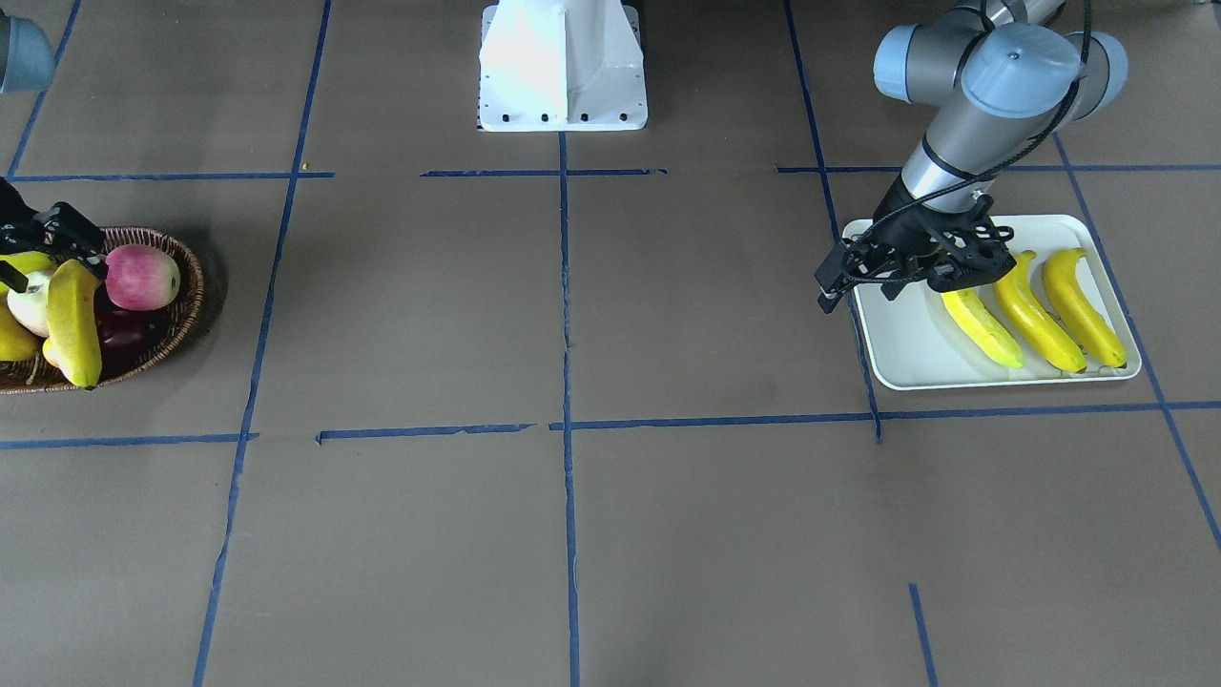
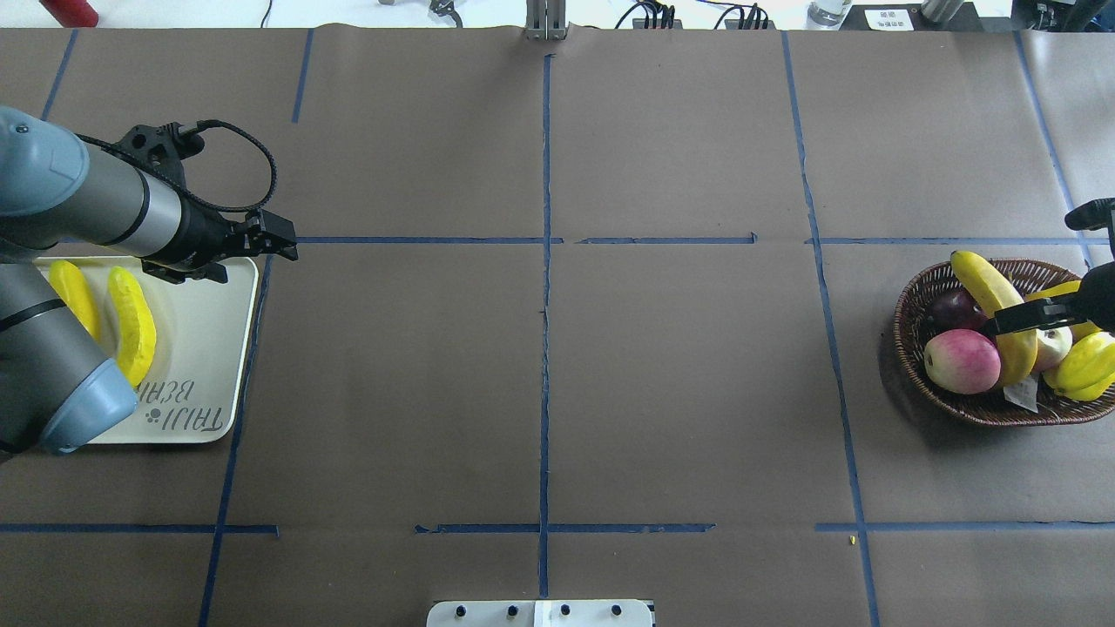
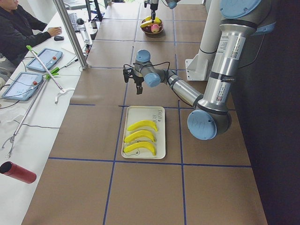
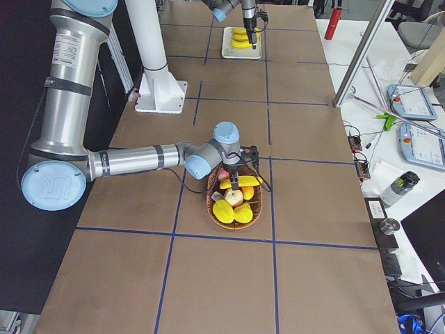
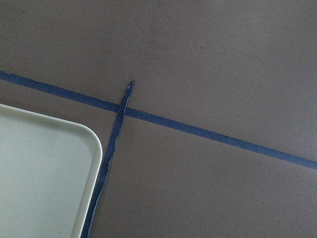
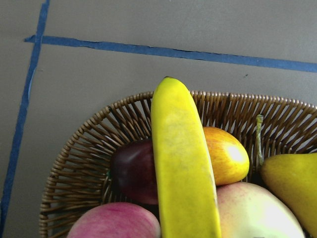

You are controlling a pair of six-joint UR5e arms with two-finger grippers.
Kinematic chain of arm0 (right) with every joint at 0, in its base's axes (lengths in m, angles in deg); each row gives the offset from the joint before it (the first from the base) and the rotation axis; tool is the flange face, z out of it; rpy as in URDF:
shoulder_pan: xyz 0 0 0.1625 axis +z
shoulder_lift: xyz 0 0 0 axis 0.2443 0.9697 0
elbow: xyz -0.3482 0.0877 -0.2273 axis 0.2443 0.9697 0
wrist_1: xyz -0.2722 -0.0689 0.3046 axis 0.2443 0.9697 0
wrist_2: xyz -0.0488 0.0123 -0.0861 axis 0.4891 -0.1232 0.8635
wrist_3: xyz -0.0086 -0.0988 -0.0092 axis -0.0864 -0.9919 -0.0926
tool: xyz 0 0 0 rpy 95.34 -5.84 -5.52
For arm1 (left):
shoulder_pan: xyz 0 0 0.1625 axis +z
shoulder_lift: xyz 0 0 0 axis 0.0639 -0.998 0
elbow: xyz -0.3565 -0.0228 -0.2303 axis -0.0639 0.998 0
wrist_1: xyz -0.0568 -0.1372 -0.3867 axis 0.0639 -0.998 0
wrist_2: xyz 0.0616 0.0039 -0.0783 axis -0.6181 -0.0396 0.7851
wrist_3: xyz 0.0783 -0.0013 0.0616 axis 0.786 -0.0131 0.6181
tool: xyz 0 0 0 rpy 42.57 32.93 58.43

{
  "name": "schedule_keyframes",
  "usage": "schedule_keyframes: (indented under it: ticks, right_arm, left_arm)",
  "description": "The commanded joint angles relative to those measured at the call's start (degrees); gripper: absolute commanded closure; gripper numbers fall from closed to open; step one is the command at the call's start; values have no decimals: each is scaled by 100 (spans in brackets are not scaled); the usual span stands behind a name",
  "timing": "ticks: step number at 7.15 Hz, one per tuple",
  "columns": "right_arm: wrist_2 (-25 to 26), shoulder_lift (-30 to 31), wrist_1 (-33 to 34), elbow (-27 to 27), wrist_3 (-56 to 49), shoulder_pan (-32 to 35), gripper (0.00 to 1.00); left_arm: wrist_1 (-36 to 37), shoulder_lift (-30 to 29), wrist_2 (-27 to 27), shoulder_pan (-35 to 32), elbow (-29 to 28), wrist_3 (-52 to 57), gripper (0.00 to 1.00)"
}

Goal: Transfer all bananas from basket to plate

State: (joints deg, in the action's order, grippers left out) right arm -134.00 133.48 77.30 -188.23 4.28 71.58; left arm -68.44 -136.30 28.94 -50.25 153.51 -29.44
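- Currently three bananas lie side by side on the plate at the left end of the table. Their parallel rows leave bare room for one more.
- The fourth banana is in the basket at the right end, propped across an apple and other fruit, so its upper length is free to grasp.
- Over it the right gripper sits low, one finger crossing its width. Clamped or not: not yet, it is open.
- Just past the plate's corner the left gripper hangs with fingers apart, empty. Judged parked clear of the drop spot.
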Motion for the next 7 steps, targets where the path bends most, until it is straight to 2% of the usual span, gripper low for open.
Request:
schedule_keyframes:
  ticks: [1, 2, 3, 4, 5, 7]
  right_arm:
    - [-42, -43, -30, 203, 50, -57, 1]
    - [-42, -43, -30, 204, 41, -57, 4]
    - [-42, -43, -30, 195, 41, -49, 35]
    - [-59, -34, -39, 160, 6, -40, 83]
    - [-242, -42, -48, 142, -3, -14, 96]
    - [-577, 10, -30, -42, -20, 319, 100]
  left_arm:
    - [0, -13, 9, 1, 34, -24, 1]
    - [-9, -13, 9, 1, 51, -146, 1]
    - [-9, -21, 9, 1, 52, -174, 1]
    - [-9, -22, 0, 1, 52, -191, 2]
    - [-9, -13, 0, 1, 52, -191, 3]
    - [-26, -22, 9, 1, 52, -278, 4]
